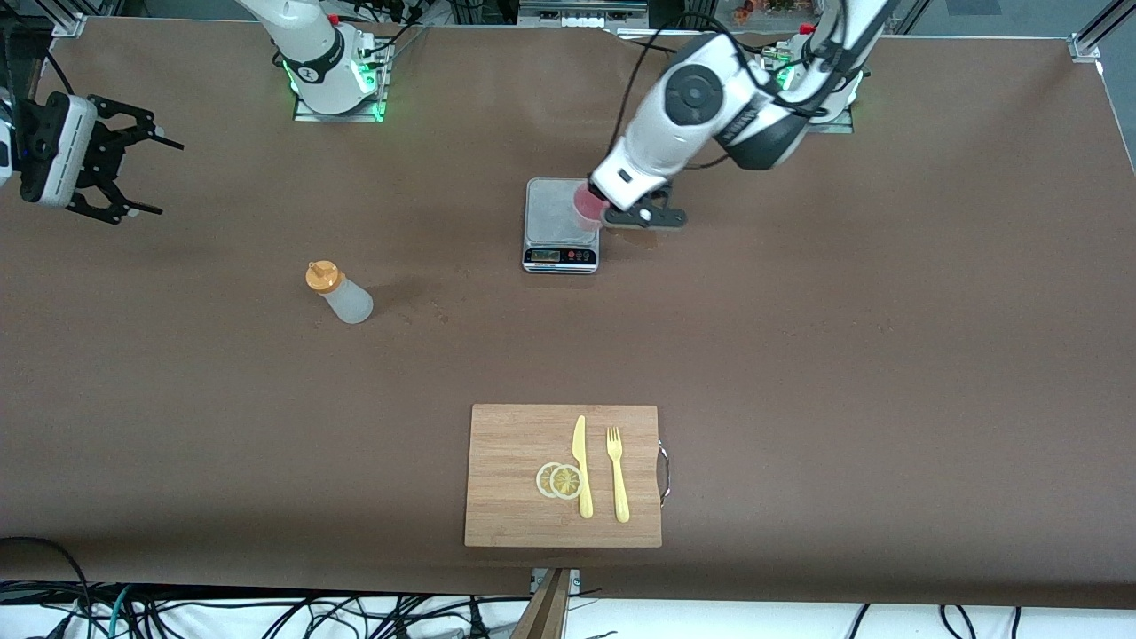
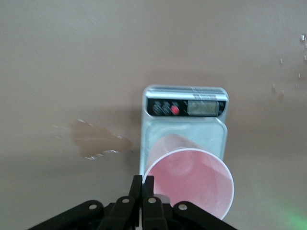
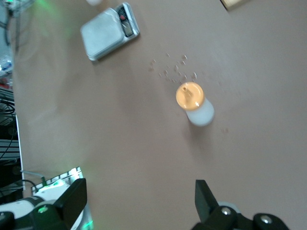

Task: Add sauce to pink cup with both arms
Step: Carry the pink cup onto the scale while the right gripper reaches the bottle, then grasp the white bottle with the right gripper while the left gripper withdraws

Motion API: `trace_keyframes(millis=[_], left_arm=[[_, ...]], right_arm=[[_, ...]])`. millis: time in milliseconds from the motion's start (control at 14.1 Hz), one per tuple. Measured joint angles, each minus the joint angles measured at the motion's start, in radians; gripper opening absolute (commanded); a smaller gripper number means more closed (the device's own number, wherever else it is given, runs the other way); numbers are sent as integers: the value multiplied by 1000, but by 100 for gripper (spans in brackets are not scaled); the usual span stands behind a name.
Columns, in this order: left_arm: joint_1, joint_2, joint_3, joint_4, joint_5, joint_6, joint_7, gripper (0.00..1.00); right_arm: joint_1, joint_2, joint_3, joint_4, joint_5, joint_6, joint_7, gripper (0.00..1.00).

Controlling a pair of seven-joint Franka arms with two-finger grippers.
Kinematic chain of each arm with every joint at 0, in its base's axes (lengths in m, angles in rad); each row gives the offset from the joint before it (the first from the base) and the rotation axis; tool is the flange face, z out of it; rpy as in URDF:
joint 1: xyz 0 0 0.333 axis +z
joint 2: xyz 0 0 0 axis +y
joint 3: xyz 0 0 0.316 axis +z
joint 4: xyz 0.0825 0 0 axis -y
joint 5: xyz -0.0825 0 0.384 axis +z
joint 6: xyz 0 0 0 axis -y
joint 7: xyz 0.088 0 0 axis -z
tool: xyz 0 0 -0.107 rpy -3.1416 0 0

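The pink cup (image 1: 587, 207) is at the edge of a small grey kitchen scale (image 1: 555, 232), on the side toward the left arm's end of the table. My left gripper (image 1: 635, 214) is shut on the cup's rim, one finger inside and one outside. In the left wrist view the cup (image 2: 192, 178) shows empty over the scale (image 2: 184, 108), and I cannot tell whether it rests on the scale. The sauce bottle (image 1: 340, 294) with its orange cap stands upright on the table, toward the right arm's end. My right gripper (image 1: 133, 173) is open and empty, up in the air at that end. The right wrist view shows the bottle (image 3: 194, 103) well below the open gripper (image 3: 139, 201).
A wooden cutting board (image 1: 515, 444) lies near the front edge with a yellow knife (image 1: 581, 466), a yellow fork (image 1: 617, 473) and two lemon slices (image 1: 559, 480). A thin wet patch (image 2: 96, 140) lies on the table beside the scale.
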Motion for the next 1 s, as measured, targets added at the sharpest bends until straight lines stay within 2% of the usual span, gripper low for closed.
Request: trace_keyframes(millis=[213,427,498,569,996], left_arm=[[-46,74,2,-9,78,79,-69,0],[-62,138,3,-7,141,105,-115,0],[-62,149,3,-6,144,106,-115,38],[-62,154,3,-4,144,108,-119,99],[-56,155,7,33,144,68,-160,100]], right_arm=[[-8,71,-44,-73,120,62,-227,100],[-18,203,-74,-87,275,77,-445,100],[-21,249,-78,-87,327,80,-506,100],[-25,295,-78,-86,377,83,-563,100],[-27,557,-77,-54,627,82,-861,100]])
